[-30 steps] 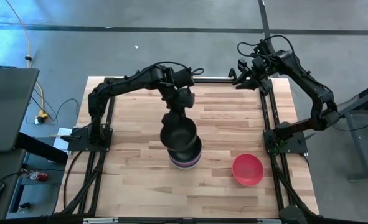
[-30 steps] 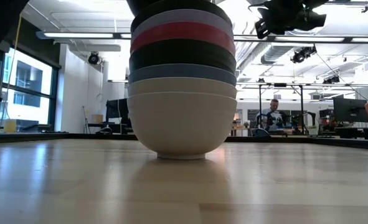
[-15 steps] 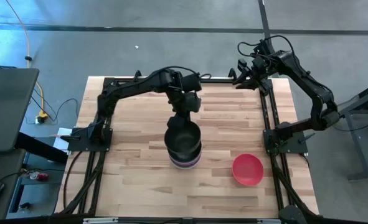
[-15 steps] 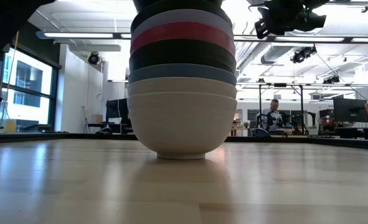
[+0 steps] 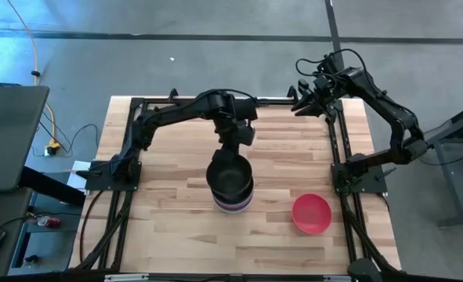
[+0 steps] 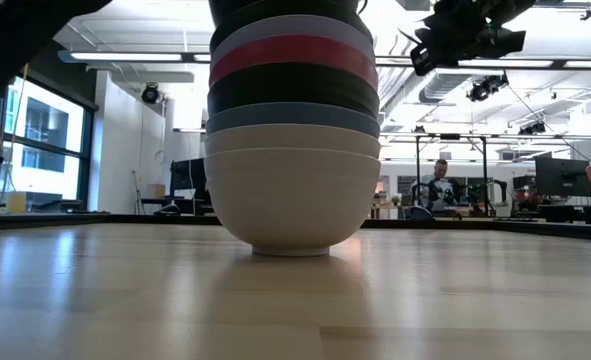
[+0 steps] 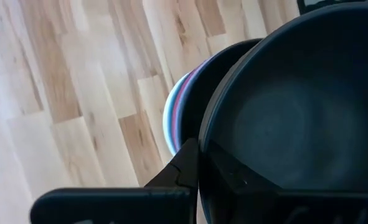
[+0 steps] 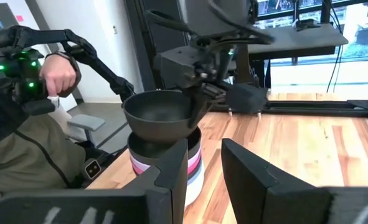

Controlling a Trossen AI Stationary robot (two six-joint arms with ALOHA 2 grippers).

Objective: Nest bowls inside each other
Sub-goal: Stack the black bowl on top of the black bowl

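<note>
Holding a black bowl [image 5: 228, 172] by its rim at 12 o'clock, left tool [image 5: 233, 153] clenched, over the stack [image 5: 233, 200] mid-tabletop [image 5: 160, 227]. Right tool [image 5: 300, 102] released, parked at 1 o'clock. Red bowl [image 5: 312, 213] at 4 o'clock.

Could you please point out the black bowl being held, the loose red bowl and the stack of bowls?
black bowl [image 5: 229, 175], high view, inner bottom.
red bowl [image 5: 312, 213], high view, inside centre.
stack of bowls [image 6: 293, 195], low view, lowest white bowl's side.

The stack [image 5: 232, 196] with the left arm [image 5: 176, 113] over it blocks the table's [image 5: 168, 227] middle. Red bowl [image 5: 312, 213] occupies the near right. The left side lies bare.
</note>
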